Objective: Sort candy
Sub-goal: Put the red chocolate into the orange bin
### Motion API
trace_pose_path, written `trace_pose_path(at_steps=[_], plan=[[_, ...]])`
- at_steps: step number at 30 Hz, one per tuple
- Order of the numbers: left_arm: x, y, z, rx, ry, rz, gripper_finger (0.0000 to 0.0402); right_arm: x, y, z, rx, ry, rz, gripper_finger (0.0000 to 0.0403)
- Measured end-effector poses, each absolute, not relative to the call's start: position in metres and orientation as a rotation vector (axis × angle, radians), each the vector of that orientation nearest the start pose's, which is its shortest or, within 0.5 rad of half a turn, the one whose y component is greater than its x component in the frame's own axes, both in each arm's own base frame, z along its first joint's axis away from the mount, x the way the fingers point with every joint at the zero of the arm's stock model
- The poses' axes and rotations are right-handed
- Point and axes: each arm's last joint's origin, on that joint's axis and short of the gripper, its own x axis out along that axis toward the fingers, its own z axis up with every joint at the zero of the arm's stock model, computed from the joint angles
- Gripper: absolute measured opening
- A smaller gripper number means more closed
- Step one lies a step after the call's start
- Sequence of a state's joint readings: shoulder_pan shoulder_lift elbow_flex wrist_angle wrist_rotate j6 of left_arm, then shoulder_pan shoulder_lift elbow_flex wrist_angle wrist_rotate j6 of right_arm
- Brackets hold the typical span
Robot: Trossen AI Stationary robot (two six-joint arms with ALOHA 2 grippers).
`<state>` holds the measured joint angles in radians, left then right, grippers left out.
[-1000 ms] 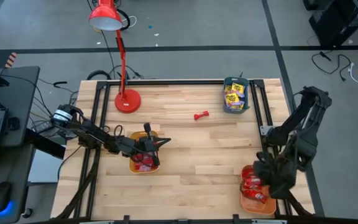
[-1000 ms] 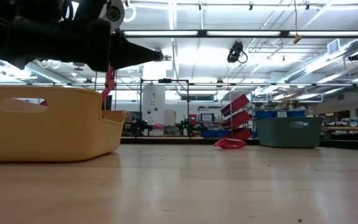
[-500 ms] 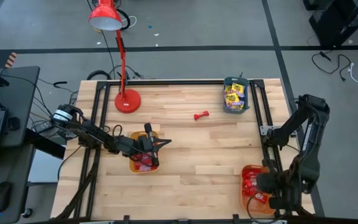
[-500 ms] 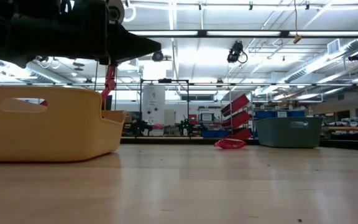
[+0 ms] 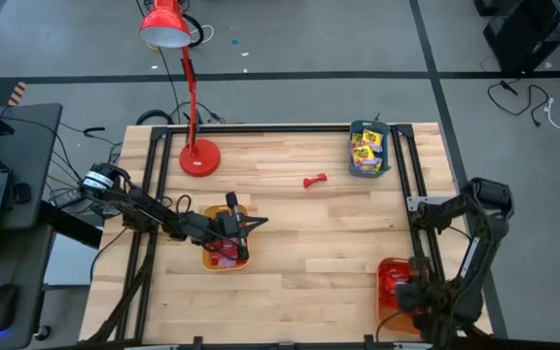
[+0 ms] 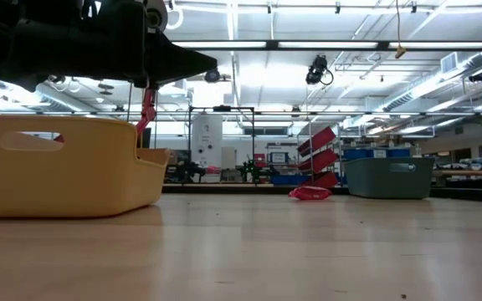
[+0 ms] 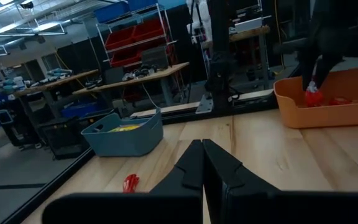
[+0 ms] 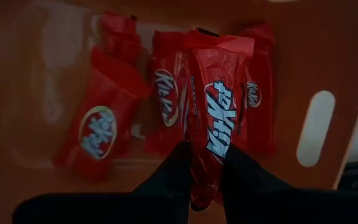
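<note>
The white "KitKat" logo reads on the red wrapper (image 8: pixel 213 118) pinched between the right gripper's (image 8: pixel 205 167) fingers. The same logo, in a white oval, marks another red bar (image 8: pixel 101 130) lying in the orange tray (image 8: pixel 328 68), and partly shows on two more behind.

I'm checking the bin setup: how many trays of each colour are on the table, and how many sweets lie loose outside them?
Orange trays: 2
Teal tray: 1
Loose red candy: 1
Total: 4
</note>
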<state>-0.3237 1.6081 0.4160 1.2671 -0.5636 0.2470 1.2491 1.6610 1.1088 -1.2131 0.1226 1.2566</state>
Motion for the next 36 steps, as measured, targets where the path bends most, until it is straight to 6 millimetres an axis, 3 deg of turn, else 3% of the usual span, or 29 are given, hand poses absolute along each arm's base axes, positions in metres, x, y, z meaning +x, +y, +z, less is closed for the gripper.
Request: trace_pose_path(at_steps=[5,16,29,36], plan=[[0.259,-0.071,0.169,0.214,-0.038,0.247,0.0000,0.091,0.254,0.181,-0.217,1.524,-0.217,0.0059],[0.259,-0.071,0.169,0.215,-0.035,0.247,0.0000,0.092,0.251,0.180,-0.225,1.530,-0.252,0.0076],[0.259,-0.071,0.169,0.214,-0.035,0.246,0.0000,0.090,0.250,0.181,-0.182,1.554,-0.312,0.0139],[0.259,-0.071,0.169,0.185,-0.038,0.246,0.0000,0.093,0.251,0.204,-0.186,1.683,-0.348,0.0157]])
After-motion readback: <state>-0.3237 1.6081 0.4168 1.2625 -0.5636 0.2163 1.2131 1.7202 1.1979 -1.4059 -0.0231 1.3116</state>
